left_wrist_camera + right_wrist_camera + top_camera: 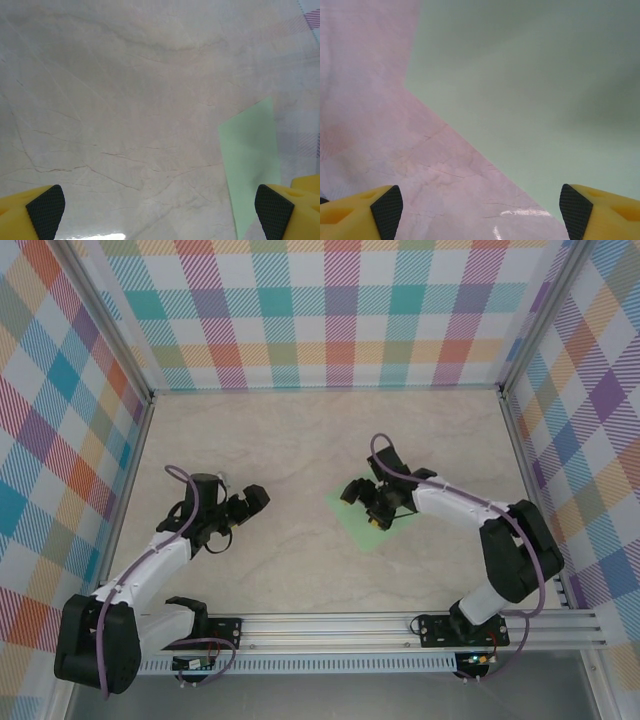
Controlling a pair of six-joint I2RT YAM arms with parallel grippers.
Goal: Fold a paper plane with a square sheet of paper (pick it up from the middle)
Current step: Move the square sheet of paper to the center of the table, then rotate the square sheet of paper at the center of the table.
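NO FOLD YET: The sheet [358, 526] lies flat and uncreased on the table [300, 440], right of centre, set like a diamond in the top view. It is plain pale mint, thin and unmarked [530, 90]. The right gripper [372, 508] hangs low over its middle, jaws wide apart and holding nothing [480, 210]; whether it touches the paper is hard to tell. The left gripper [245, 505] sits well to the left, fully spread and empty [160, 210], with the sheet's near edge [250, 150] at the right of its wrist view. Everything is left to do: the pickup from the middle, every crease, the plane itself.
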